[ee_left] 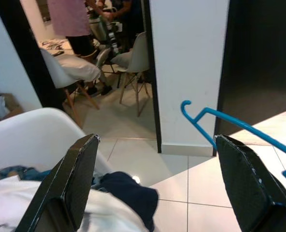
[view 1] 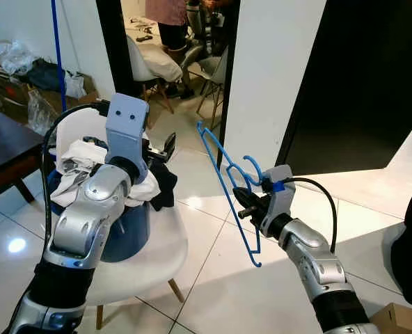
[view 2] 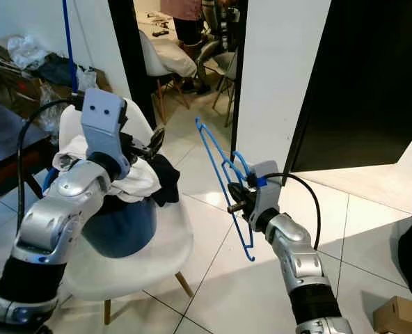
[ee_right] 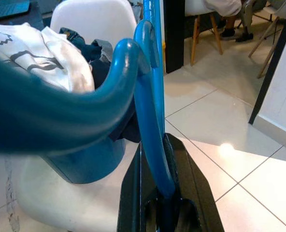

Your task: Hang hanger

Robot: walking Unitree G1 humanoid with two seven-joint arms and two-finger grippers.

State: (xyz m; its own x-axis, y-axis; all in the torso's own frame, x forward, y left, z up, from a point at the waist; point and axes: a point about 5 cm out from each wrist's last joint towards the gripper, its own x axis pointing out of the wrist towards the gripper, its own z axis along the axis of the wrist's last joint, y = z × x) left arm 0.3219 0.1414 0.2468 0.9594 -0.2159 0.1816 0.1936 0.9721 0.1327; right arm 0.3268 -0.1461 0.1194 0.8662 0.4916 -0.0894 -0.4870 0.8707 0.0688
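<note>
the right tool (view 1: 246,203) is pinched on a blue hanger (view 1: 223,182), its two black fingers (ee_right: 181,181) pressed against the plastic from either side near the hook end. the hanger stands almost upright in the air above the tiled floor (view 1: 213,271), one long bar rising up and away from the right tool toward the doorway, the other end dropping below the fingers; its curled hook (view 1: 253,167) sits just above the tool, close to the wrist.

the left tool (view 2: 150,145) is spread wide, nothing between its fingers (ee_left: 70,183), and it hovers over a heap of clothes (view 1: 88,170) in a blue basket (view 1: 133,229) that rests on a white chair (view 1: 157,257). the hanger is well apart from the left tool, off to its right side, with its far tip showing beyond the spread fingers in the left wrist view.

past the left tool, through the doorway, a person (view 1: 168,17) stands beside more white chairs (view 1: 150,62).
</note>
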